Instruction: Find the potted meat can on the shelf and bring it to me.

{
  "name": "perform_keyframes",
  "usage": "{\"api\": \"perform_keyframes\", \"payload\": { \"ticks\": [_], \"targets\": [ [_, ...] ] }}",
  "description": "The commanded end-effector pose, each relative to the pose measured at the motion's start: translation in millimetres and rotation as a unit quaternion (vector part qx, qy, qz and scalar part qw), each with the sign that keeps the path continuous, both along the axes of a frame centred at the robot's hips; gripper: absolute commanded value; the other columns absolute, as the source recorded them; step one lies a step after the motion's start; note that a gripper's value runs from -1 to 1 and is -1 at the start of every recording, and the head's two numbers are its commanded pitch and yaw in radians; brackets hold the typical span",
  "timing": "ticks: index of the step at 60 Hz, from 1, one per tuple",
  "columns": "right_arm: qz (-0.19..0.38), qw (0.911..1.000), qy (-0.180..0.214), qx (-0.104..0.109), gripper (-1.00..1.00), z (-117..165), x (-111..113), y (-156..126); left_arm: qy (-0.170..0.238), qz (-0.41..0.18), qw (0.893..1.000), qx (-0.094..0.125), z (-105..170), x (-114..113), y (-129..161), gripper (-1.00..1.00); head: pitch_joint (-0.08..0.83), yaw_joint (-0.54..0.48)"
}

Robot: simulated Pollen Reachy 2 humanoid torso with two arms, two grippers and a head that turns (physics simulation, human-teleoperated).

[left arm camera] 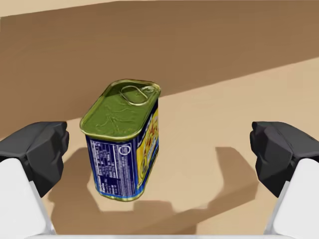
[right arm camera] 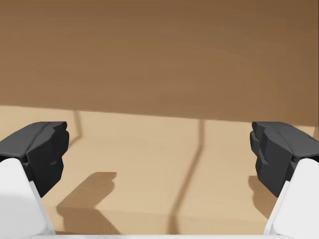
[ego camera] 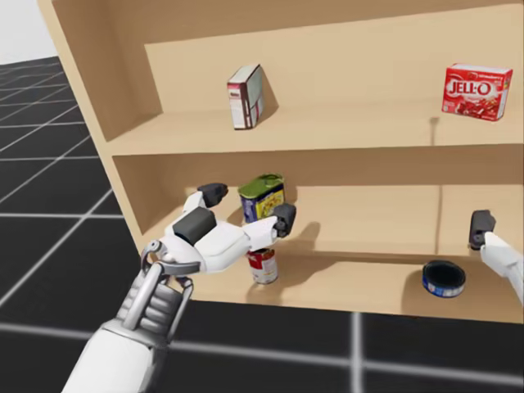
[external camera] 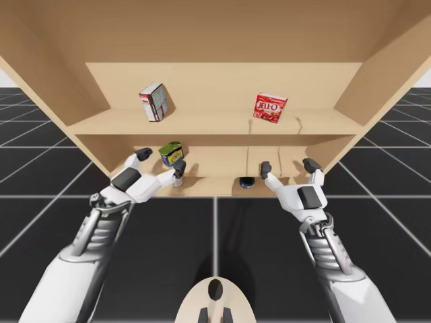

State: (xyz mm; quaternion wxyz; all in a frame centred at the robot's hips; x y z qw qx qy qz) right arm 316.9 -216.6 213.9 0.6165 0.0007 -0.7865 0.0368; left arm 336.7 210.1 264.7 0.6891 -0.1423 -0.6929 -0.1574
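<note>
The potted meat can (external camera: 171,153) (ego camera: 262,198) (left arm camera: 124,139) is a blue and yellow rectangular tin with a green pull-tab lid, standing slightly tilted on the lower shelf. My left gripper (external camera: 161,161) (ego camera: 250,206) (left arm camera: 159,154) is open and reaches into the lower shelf. The tin stands between its fingers and a little ahead, untouched by either. My right gripper (external camera: 289,166) (right arm camera: 159,154) is open further right at the same shelf. It faces the bare back wall with nothing between its fingers.
A small red and white can (ego camera: 263,266) stands under my left hand near the shelf's front edge. A flat blue can (external camera: 247,182) (ego camera: 443,278) lies beside my right hand. A white box (external camera: 155,102) and a red box (external camera: 270,108) stand on the upper shelf (external camera: 215,124).
</note>
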Motion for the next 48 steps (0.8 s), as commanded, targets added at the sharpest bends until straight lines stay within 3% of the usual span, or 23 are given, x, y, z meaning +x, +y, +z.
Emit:
{"api": "perform_keyframes", "payload": {
  "ticks": [1, 12, 19, 31, 33, 34, 36, 37, 41, 48],
  "targets": [
    [0.001, 1.0, 0.002, 0.008, -1.0, -2, 0, 3, 0.016, 0.006, 1.0, 0.007, -8, 21, -3, -1.0, 0.411, 0.24],
    [0.001, 0.9999, 0.001, 0.01, -1.0, -1, 0, 2, 0.034, 0.009, 0.999, 0.002, -15, 44, -7, -1.0, 0.417, 0.24],
    [0.001, 0.9999, 0.001, 0.011, -1.0, -1, 0, 2, 0.044, 0.004, 0.999, -0.012, -18, 56, -9, -1.0, 0.42, 0.24],
    [0.001, 0.9999, 0.001, 0.012, -1.0, -1, -1, 1, 0.052, 0.001, 0.999, -0.006, -25, 63, -15, -0.96, 0.427, 0.24],
    [0.001, 0.9999, 0.001, 0.012, -1.0, -1, -1, 1, 0.052, 0.002, 0.999, -0.007, -26, 63, -15, -0.72, 0.427, 0.24],
    [0.001, 0.9999, 0.001, 0.012, -1.0, -1, -1, 1, 0.053, 0.003, 0.999, -0.007, -27, 63, -15, -0.49, 0.427, 0.24],
    [0.001, 0.9999, 0.0, 0.012, -1.0, -1, -1, 1, 0.054, 0.002, 0.999, -0.004, -30, 63, -16, 0.56, 0.428, 0.23],
    [0.0, 0.9999, 0.0, 0.012, -1.0, -1, -1, 1, 0.055, 0.001, 0.999, -0.002, -31, 63, -16, 0.85, 0.428, 0.23],
    [0.0, 0.9999, 0.0, 0.011, -1.0, -1, -1, 0, 0.058, 0.0, 0.998, 0.0, -34, 62, -15, 1.0, 0.429, 0.23],
    [0.0, 0.9999, 0.001, 0.011, -1.0, -1, 0, 0, 0.051, 0.001, 0.999, -0.001, -33, 59, -12, 1.0, 0.432, 0.23]
  ]
}}
